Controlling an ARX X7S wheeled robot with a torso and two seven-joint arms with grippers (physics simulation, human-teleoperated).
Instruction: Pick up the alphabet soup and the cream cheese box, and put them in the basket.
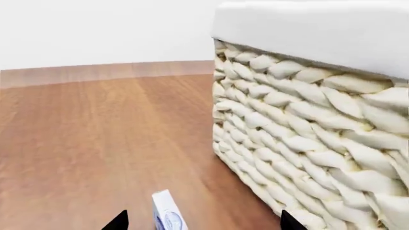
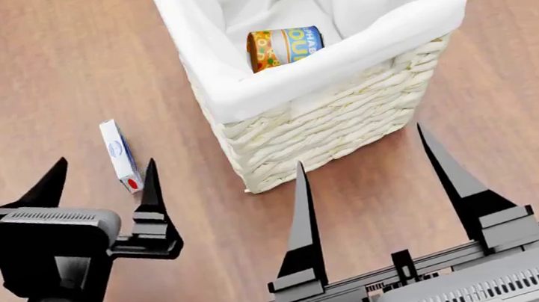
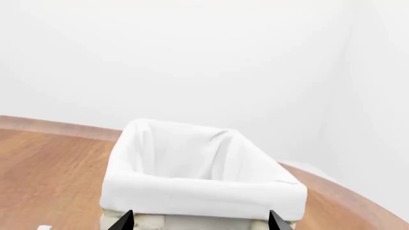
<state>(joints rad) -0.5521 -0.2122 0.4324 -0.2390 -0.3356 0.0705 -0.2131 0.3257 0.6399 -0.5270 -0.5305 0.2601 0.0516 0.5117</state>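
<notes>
With the alphabet soup (image 2: 285,47) already lying on its side inside the basket (image 2: 337,121), only the cream cheese box (image 2: 120,155) remained. It stood on edge on the wooden floor (image 2: 32,86), just ahead of the left gripper (image 2: 102,177), long axis running away from the robot, jaws spread and empty. The left arm was nearer. The right gripper (image 2: 371,159) was wide open near the basket's front wall. Nothing blocked the approach; the basket stood beside the box.

Bare wood floor (image 2: 59,60) lies open on the box's (image 2: 120,155) far and outer sides. Basket (image 2: 327,126) wall stands near the box's inner side, a strip of floor between. Left gripper (image 2: 101,176) fingers spread wide, still short of the box's near end. Basket mouth open from above; soup can (image 2: 284,47) lies inside on the lining.
</notes>
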